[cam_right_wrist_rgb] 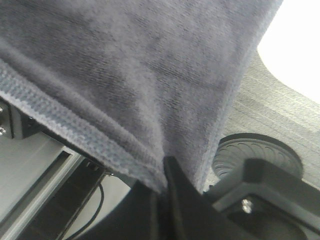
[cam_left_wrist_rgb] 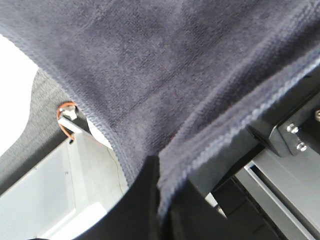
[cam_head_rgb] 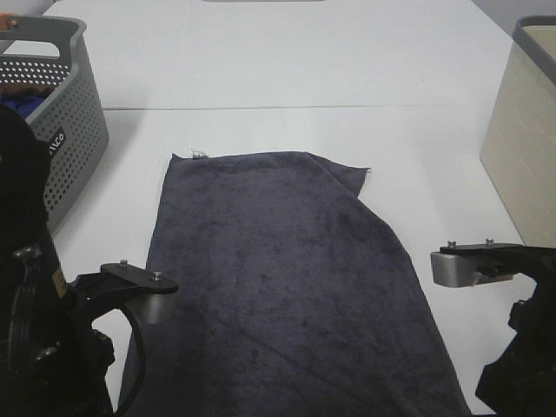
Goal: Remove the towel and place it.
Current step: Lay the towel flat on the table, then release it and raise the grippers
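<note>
The towel [cam_head_rgb: 278,269] lies spread along the table [cam_head_rgb: 304,69]. The left gripper [cam_left_wrist_rgb: 160,195] and right gripper [cam_right_wrist_rgb: 165,187] each pinch its near hem.

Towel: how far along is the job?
Done: the towel is out of the grey basket and its far end lies flat on the white table. In hand: the left gripper and the right gripper each pinch its near edge. Left: lay the near end down and release.
</note>
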### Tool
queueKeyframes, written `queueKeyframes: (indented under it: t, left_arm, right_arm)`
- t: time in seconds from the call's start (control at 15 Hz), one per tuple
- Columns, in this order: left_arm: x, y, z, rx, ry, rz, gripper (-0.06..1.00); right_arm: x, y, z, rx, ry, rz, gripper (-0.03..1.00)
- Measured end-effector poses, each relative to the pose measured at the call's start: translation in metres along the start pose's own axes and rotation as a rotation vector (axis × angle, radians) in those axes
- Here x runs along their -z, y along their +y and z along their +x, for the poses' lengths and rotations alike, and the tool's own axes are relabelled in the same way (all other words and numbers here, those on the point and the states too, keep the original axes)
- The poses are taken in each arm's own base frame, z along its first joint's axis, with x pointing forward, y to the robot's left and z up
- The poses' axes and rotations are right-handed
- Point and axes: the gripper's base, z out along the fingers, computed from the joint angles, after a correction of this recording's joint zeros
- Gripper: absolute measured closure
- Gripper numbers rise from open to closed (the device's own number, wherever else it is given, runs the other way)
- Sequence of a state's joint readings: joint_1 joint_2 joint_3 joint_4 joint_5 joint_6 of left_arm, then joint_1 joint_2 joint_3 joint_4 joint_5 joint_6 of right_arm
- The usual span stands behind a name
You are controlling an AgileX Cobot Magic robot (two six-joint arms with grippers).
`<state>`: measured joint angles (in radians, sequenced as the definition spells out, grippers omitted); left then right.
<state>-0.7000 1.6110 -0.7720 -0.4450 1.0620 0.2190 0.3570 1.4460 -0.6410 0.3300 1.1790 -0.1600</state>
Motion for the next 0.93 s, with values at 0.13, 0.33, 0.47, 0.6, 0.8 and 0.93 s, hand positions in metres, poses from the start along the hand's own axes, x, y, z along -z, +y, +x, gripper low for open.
queueKeyframes:
  t: [0.13, 0.33, 0.47, 0.6, 0.8, 0.93]
  left_arm:
    - [-0.011, 0.003, -0.005, 0.01, 0.046, 0.013, 0.94]
    - [-0.026, 0.006, -0.012, 0.039, 0.103, 0.049, 0.94]
    - [-0.026, 0.004, -0.016, 0.046, 0.093, 0.068, 0.94]
    - [-0.025, 0.004, -0.016, 0.048, 0.088, 0.071, 0.94]
    - [-0.025, 0.002, -0.019, 0.067, 0.057, 0.092, 0.94]
    - [-0.025, 0.001, -0.022, 0.076, 0.032, 0.099, 0.88]
  right_arm:
    - [-0.01, -0.001, -0.012, 0.011, 0.04, -0.041, 0.96]
    - [-0.026, -0.004, -0.026, 0.015, 0.102, -0.08, 0.96]
    - [-0.03, -0.003, -0.029, 0.001, 0.116, -0.1, 0.95]
    - [-0.03, -0.002, -0.03, 0.013, 0.112, -0.124, 0.93]
    - [-0.03, -0.001, -0.032, 0.011, 0.092, -0.126, 0.91]
    - [-0.03, -0.002, -0.033, 0.024, 0.085, -0.125, 0.87]
